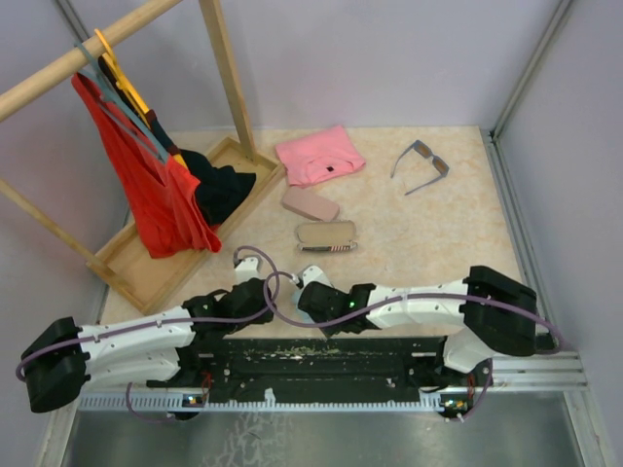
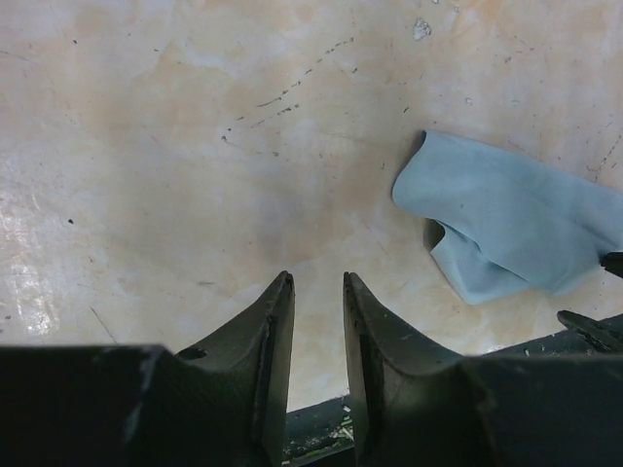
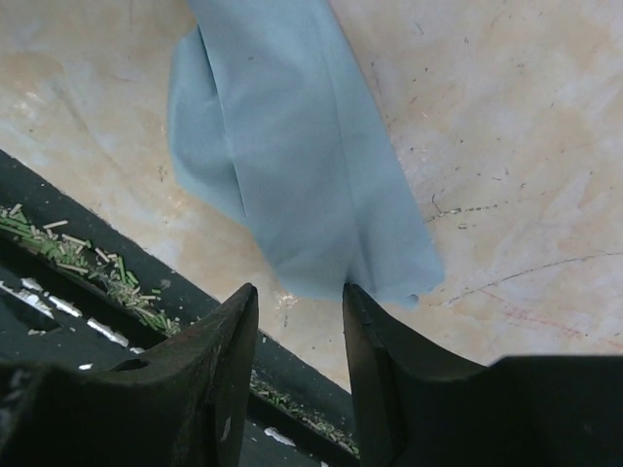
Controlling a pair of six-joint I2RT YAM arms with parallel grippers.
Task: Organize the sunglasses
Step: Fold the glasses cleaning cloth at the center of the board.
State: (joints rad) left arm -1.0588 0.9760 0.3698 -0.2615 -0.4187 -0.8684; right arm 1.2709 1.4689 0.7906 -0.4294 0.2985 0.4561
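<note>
1 pair of sunglasses (image 1: 421, 165), 2 cases (image 1: 310, 202) (image 1: 326, 234), 1 blue cloth (image 2: 506, 229).

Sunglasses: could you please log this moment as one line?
sunglasses: unheld, far right | left gripper: open, empty | right gripper: open, by blue cloth

Lighting across my workspace is bright, even and diffuse; the overhead view is sharp, with soft, short shadows. In my left wrist view, my fingers (image 2: 265, 350) render dark and slightly defocused, and mild glare marks the table (image 2: 27, 297) at the left edge.
</note>
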